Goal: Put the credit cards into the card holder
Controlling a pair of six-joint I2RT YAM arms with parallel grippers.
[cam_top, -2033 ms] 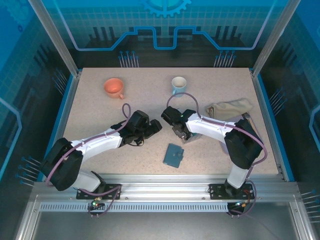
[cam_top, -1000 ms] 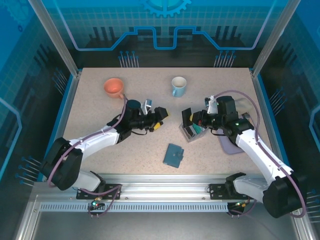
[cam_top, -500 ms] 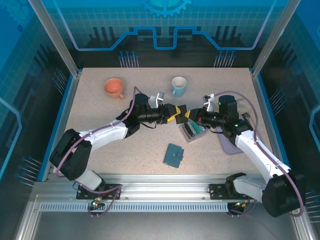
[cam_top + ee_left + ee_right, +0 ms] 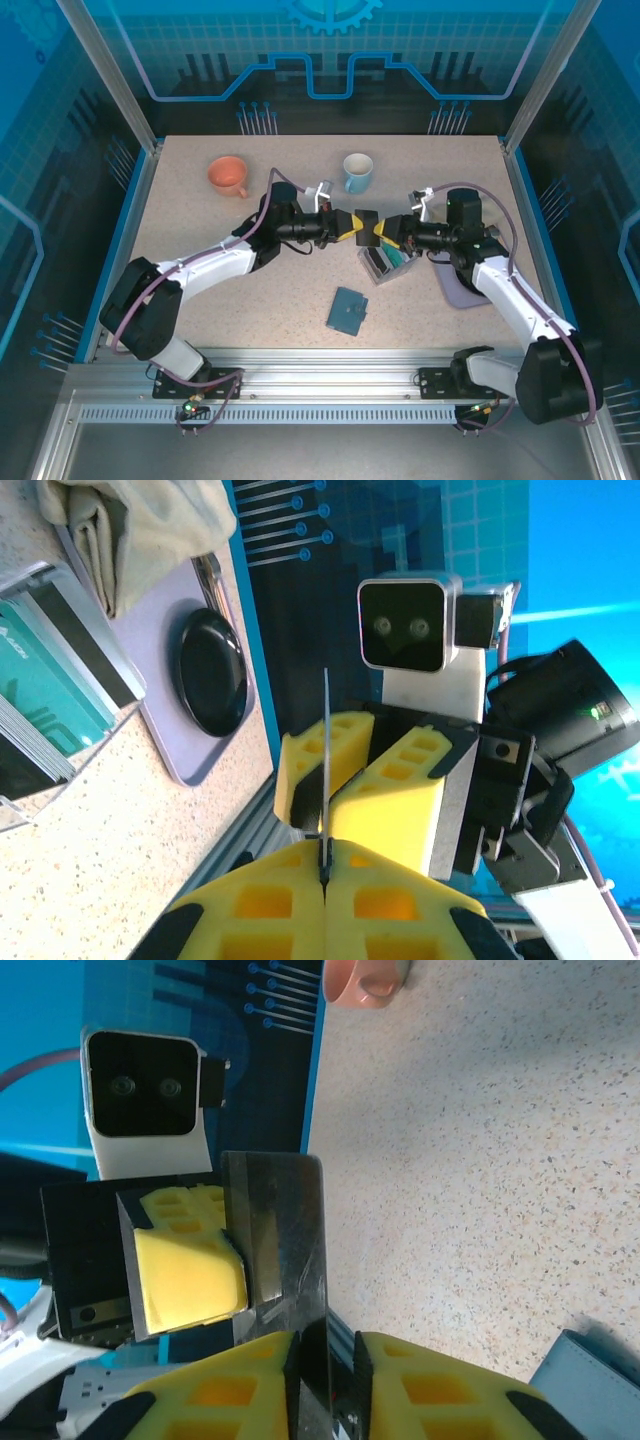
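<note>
Moved: the left arm has edged closer since the earlier frame, and the left hand [image 4: 352, 222] has clamped onto the dark card [image 4: 366, 219].
Left hand: pads pinched tight on the card's edge [image 4: 326, 770].
Right hand [image 4: 378, 232]: fingers slightly parted about the card's other edge, with a slim gap at one side.
Card: off the worktop [image 4: 300, 290] between the hands, roughly flat, its long axis running along the 12-to-6 line.
Other credit cards [image 4: 392, 259]: upright in the grey rack [image 4: 374, 266], at 5 o'clock from the hands.
Card holder [image 4: 347, 311]: flat, closed, at 6 o'clock.
Writing: white mark on a teal card, too small to read.
Surface: speckled beige worktop, with blue panelled walls around.
</note>
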